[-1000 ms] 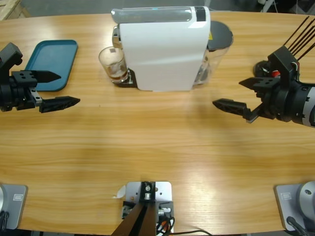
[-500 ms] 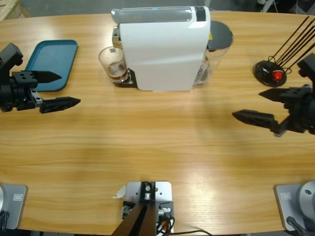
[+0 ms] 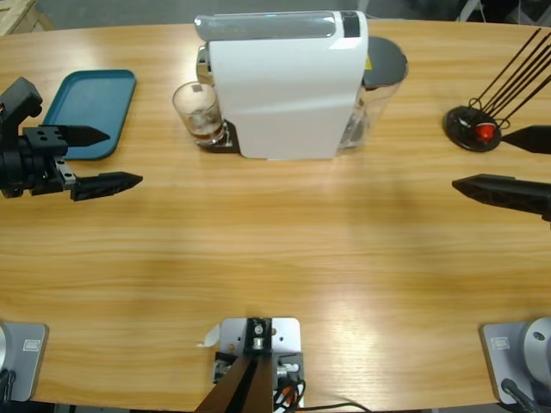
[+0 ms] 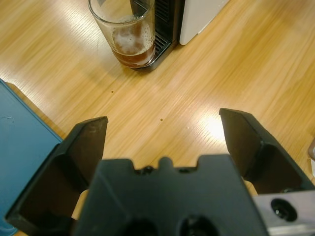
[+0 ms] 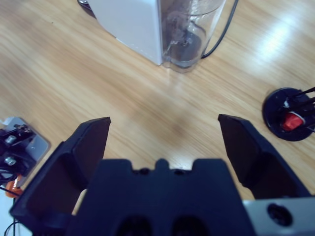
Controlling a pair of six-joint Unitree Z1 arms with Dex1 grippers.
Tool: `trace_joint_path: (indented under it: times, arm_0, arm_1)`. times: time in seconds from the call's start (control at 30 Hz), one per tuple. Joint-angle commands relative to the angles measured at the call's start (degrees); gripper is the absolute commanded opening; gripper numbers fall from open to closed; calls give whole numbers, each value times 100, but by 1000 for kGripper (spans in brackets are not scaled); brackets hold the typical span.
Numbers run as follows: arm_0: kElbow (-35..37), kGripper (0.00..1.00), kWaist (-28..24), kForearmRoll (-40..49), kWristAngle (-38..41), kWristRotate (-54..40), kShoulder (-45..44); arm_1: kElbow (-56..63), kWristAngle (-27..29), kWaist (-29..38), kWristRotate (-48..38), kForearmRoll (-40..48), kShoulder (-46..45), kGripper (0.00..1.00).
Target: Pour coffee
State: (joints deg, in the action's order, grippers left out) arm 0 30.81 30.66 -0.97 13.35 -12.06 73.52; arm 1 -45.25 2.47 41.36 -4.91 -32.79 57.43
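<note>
Coffee (image 3: 204, 131) was seen in the high view as a shallow brown layer at the bottom of a clear glass (image 3: 198, 110), which stood on the drip stand at the left side of the white coffee machine (image 3: 284, 84), at the far middle of the wooden surface (image 3: 275, 258). A blue tray (image 3: 90, 112) lay at the far left. The left end effector (image 3: 96, 158) was held released just near of the tray, its jaws spread and nothing between them. The right end effector (image 3: 504, 163) was seen at the right edge, likewise released and holding nothing, beside a black round base (image 3: 472, 129) with thin rods and a red capsule.

In the left wrist view, the glass (image 4: 129, 32) with foamy coffee (image 4: 133, 46) was shown beyond the spread jaws, well apart from them.

In the right wrist view, the machine's clear water tank (image 5: 189, 34) and the black base (image 5: 290, 114) were shown beyond the open jaws.
</note>
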Motion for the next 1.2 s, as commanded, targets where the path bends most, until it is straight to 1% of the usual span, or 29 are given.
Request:
trace_joint_path:
  times: [0.03, 0.17, 0.37, 0.47, 0.53, 0.77, 0.97, 1.2]
  arm_0:
    - [-143, 991, 54, -51, 92, 32, 205]
    - [22, 991, 19, -88, 264, 19, 479]
    - [540, 991, -236, -258, 229, 32, 1242]
    - [575, 991, -408, -522, 229, 9, 1253]
    - [574, 991, -454, -643, 247, -183, 1253]
    - [591, 991, -491, -1144, 262, -714, 1588]
    - [739, 991, -609, -1264, 814, -970, 1940]
    - [902, 991, -704, -1389, 1013, -1000, 2279]
  arm_1:
    - [57, 31, -75, 176, 18, 91, 1000]
    - [187, -18, -75, 174, 90, -317, 1000]
    - [173, -17, -75, 166, 106, -250, 1000]
    - [141, 4, -75, 157, 108, -113, 1000]
    - [162, 3, -75, 162, 160, -48, 1000]
    - [326, 108, -75, 174, 424, 156, 1000]
    - [350, 192, -75, 174, 449, 128, 1000]
    - [359, 296, -75, 174, 491, 249, 1000]
